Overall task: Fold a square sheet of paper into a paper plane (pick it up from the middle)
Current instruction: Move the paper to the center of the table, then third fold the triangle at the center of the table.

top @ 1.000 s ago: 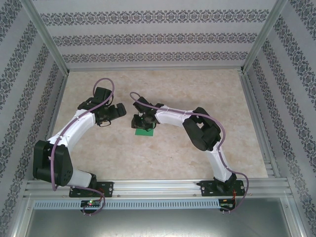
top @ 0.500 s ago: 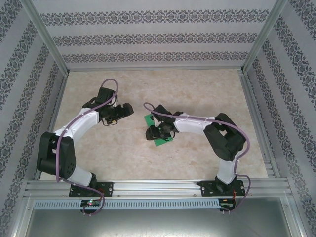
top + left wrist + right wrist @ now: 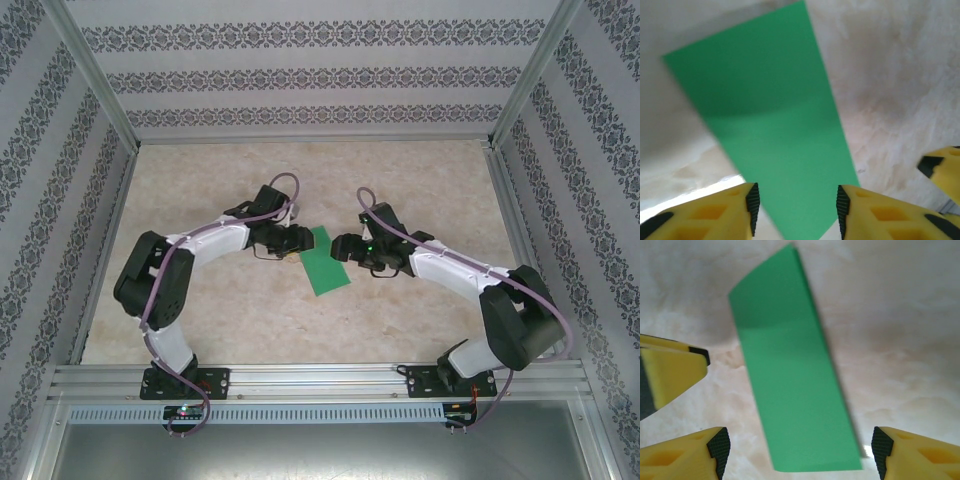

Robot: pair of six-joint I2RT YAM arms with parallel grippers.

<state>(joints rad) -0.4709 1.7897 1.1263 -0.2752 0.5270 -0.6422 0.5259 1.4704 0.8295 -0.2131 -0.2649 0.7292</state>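
Note:
The sheet of paper point(image 3: 328, 263) is bright green and lies flat mid-table as a long narrow rectangle, not in the shape of a paper plane. My left gripper point(image 3: 299, 240) hovers at its far-left end. In the left wrist view the paper point(image 3: 775, 115) runs out from between the parted jaws of the left gripper point(image 3: 797, 210), which hold nothing. My right gripper point(image 3: 341, 247) is at the paper's right edge. In the right wrist view the right gripper point(image 3: 800, 452) is open wide, and the paper point(image 3: 790, 385) lies on the table between and beyond its pads, untouched.
The marble-look tabletop point(image 3: 420, 190) is bounded by patterned walls and aluminium posts point(image 3: 95, 80). An aluminium rail point(image 3: 320, 378) along the near edge carries both arm bases. The right gripper's yellow finger point(image 3: 945, 170) shows in the left wrist view, and a left finger point(image 3: 670, 375) in the right wrist view.
The right gripper opened, left the paper and drew back to the right. The left arm swung right to the paper's far-left end and its jaws narrowed. The paper now lies uncovered.

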